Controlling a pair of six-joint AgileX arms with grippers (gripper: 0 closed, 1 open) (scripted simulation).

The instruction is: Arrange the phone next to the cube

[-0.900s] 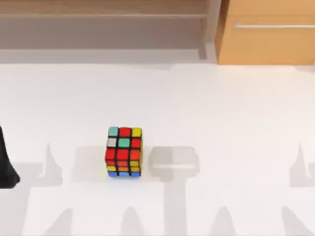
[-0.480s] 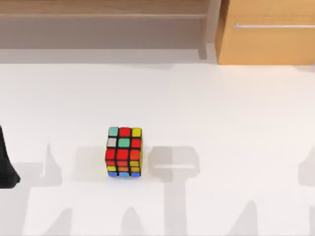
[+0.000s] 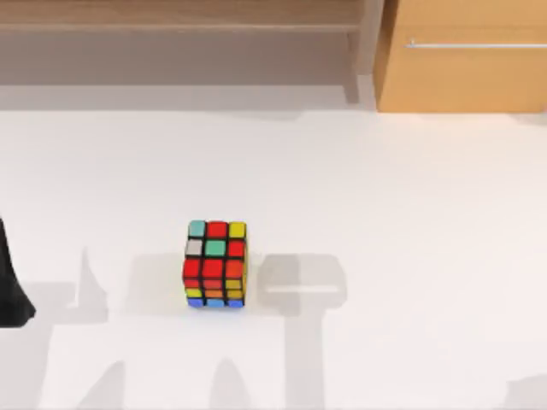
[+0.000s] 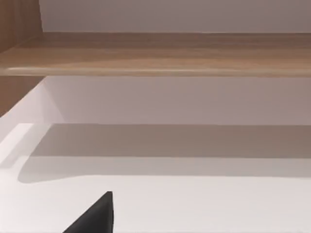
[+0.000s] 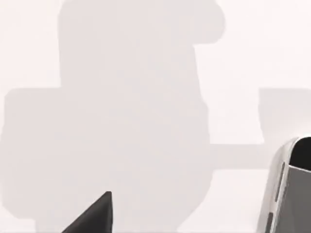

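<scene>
One cube stood on the white counter, a little left of centre in the top view, resting flat and well apart from everything else. One phone appeared at the edge of the right wrist view, its silver rim and a strip of dark screen visible; it seemed to lie on the counter close beneath the right arm. By that, the right arm was judged the nearer one for the pick-up. The phone's long axis could not be told, since too little of it was visible. The right pincer showed as a single dark fingertip, so whether it was spread or pressed together could not be told. The left arm sat parked at the counter's left edge, its pincer likewise unreadable.
</scene>
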